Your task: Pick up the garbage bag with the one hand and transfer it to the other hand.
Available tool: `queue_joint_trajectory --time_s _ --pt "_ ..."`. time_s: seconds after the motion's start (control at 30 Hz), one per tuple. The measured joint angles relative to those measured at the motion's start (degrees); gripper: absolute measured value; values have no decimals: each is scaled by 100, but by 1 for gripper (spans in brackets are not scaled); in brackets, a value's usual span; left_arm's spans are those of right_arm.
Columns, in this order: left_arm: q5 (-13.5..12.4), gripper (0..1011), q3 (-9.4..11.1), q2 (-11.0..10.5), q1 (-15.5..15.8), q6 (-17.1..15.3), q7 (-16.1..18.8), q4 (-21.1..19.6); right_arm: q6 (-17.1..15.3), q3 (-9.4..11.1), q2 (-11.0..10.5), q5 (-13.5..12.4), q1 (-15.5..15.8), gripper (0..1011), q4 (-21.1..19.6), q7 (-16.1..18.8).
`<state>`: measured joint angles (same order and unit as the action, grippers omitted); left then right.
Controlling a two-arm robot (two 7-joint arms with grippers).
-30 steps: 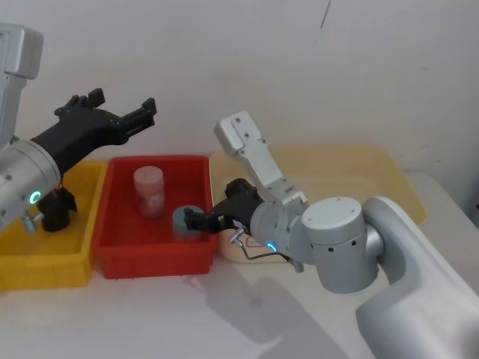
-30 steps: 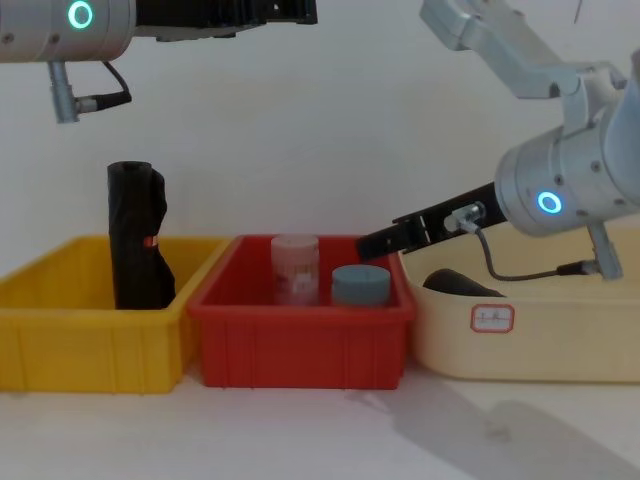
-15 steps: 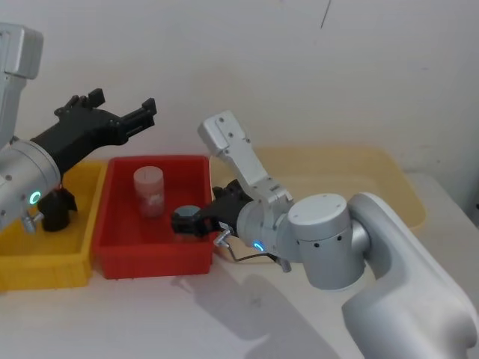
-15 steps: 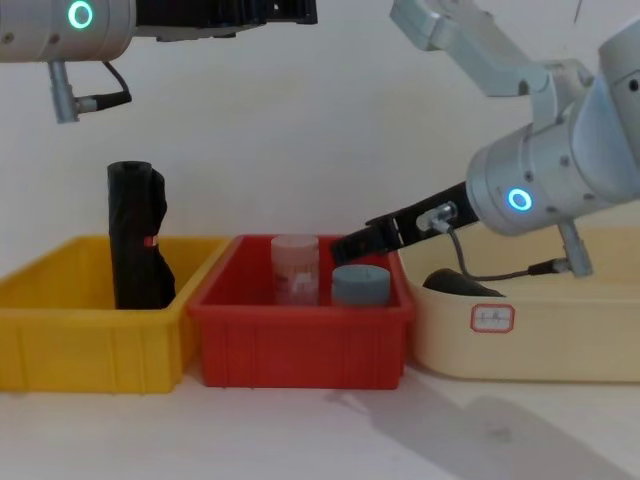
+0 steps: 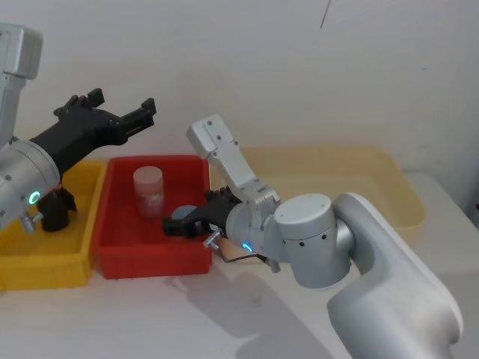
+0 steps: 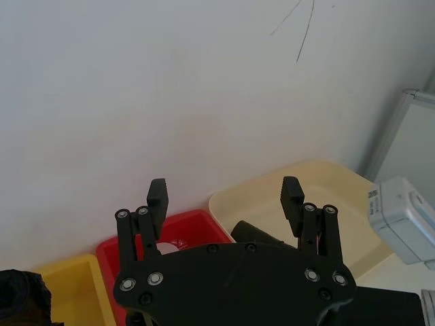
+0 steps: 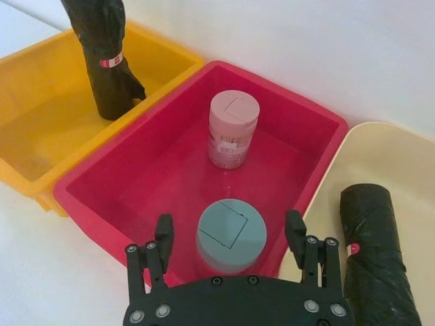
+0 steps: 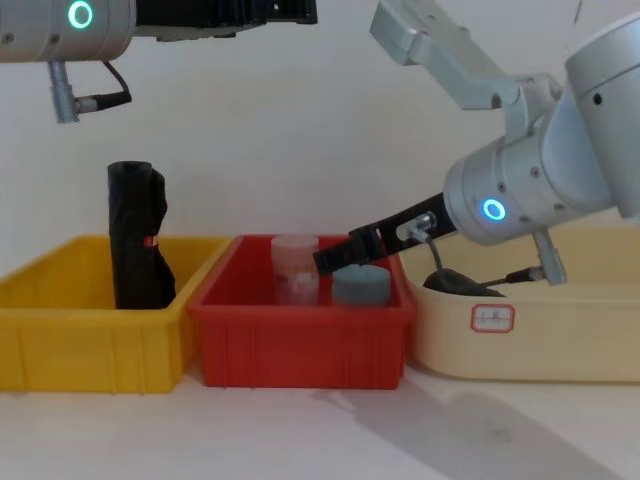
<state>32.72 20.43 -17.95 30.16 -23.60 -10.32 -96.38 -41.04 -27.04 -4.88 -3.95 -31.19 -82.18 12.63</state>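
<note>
The garbage bag (image 8: 135,240), a tall wrinkly black roll with a small band, stands upright in the yellow bin (image 8: 60,330). It also shows in the right wrist view (image 7: 102,54) and behind my left arm in the head view (image 5: 56,209). My left gripper (image 5: 123,105) hangs open and empty high above the yellow and red bins, seen also in its wrist view (image 6: 225,187). My right gripper (image 8: 325,260) is open and empty, low over the red bin (image 7: 136,197). Its fingers straddle the grey-blue jar (image 7: 231,234) from above without touching.
The red bin also holds a pink jar (image 5: 148,191). A similar black roll (image 7: 374,258) with a small red mark lies in the cream bin (image 8: 520,340) at the right. A white wall stands close behind the bins.
My right arm has swung left, carrying its open gripper from the cream bin's edge out over the red bin. The left arm and the bag have not moved.
</note>
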Motion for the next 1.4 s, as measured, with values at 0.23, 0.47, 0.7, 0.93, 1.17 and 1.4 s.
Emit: queue_joint_trajectory --time_s 0.23,0.47,0.7,0.93,1.17,1.4 --pt "0 1001 0 0 0 0 0 0 9 -18 72 37 -39 1000 126 13" --pt "0 1001 0 0 0 0 0 0 8 -37 125 74 -59 1000 216 26" --pt "0 1001 0 0 0 0 0 0 14 -42 174 112 -89 1000 327 39" --pt "0 1001 0 0 0 0 0 0 61 -17 223 142 -136 1000 464 41" --pt "0 1001 0 0 0 0 0 0 122 17 259 169 -184 1000 602 41" --pt "0 1001 0 0 0 0 0 0 162 34 276 200 -219 1000 709 61"
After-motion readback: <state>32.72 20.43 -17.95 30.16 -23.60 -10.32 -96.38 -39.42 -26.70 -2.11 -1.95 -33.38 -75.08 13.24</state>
